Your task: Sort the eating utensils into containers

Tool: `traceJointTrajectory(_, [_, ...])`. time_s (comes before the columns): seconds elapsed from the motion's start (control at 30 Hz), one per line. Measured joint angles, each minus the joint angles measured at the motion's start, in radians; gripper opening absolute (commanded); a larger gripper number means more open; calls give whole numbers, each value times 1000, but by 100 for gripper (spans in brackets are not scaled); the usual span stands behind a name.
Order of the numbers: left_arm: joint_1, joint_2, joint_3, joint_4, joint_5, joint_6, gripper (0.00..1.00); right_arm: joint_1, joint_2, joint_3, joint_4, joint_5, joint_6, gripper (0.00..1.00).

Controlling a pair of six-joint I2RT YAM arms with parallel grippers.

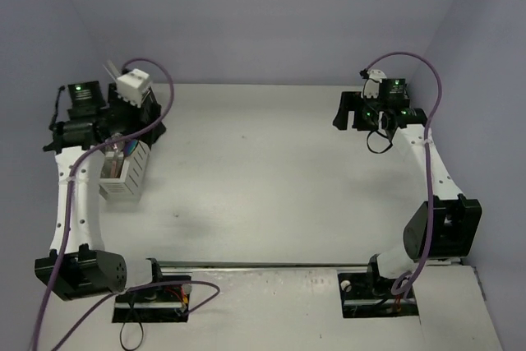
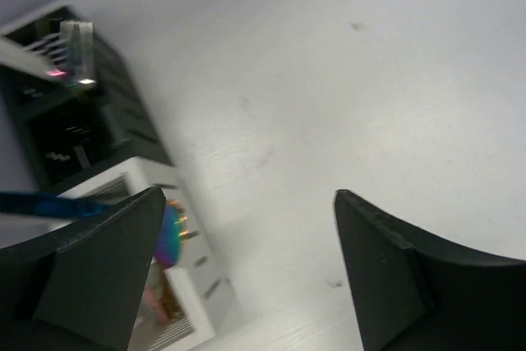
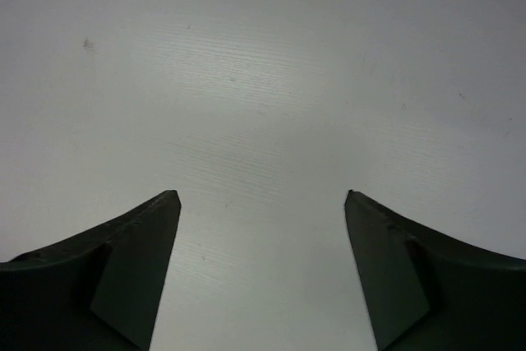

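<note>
The white container [image 1: 125,177] stands at the table's left side with several utensils upright in it. In the left wrist view it [image 2: 193,285] holds an iridescent spoon [image 2: 170,236] and a blue handle [image 2: 37,203]. Behind it is the black container [image 2: 78,125] with pale sticks [image 2: 33,57] poking out. My left gripper [image 2: 246,195] is open and empty, hovering just right of the two containers [image 1: 149,121]. My right gripper [image 3: 261,195] is open over bare table, with nothing between its fingers; in the top view it [image 1: 340,113] is at the far right.
The left arm and its white camera block [image 1: 131,84] cover most of the black container from above. Purple cables [image 1: 431,121] loop along both arms. Blue-grey walls close the table at the back and sides.
</note>
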Motion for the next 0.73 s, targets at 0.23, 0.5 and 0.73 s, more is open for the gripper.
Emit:
traceJointTrajectory(0.23, [-290,82,-77,-78,-130,-100,93,144,-10,4,-1,118,-58,96])
traceJointTrajectory(0.5, [-315,120,-256,-39,-208,-246,93,249,-31,-4,0,251,-112,100])
traceJointTrajectory(0.73, [-315,58,-301,6,-272,-297,93,245,-58,-66,4,312,-128,100])
